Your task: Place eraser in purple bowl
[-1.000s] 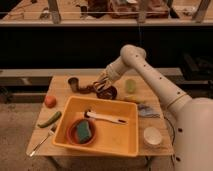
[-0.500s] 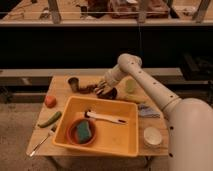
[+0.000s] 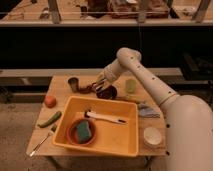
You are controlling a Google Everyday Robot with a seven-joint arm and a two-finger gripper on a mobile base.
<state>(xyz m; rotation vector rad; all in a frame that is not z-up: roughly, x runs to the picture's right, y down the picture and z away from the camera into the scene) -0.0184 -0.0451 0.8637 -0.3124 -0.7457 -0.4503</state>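
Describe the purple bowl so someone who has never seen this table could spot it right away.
Find the yellow tub in the middle of the wooden table. Just behind its far edge, under the gripper, sits the purple bowl. It is small, dark maroon and outside the tub, unlike the orange-red bowl holding the sponge inside it and the white bowl near the table's front right corner.

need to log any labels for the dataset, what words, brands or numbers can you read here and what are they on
None can be read.
The small dark metal cup, pale green cup, yellow plastic tub and white-handled brush show no lettering.
The tool hangs at the small dark purple bowl; neither it nor the bowl bears markings, and the striped eraser cannot be told apart there.
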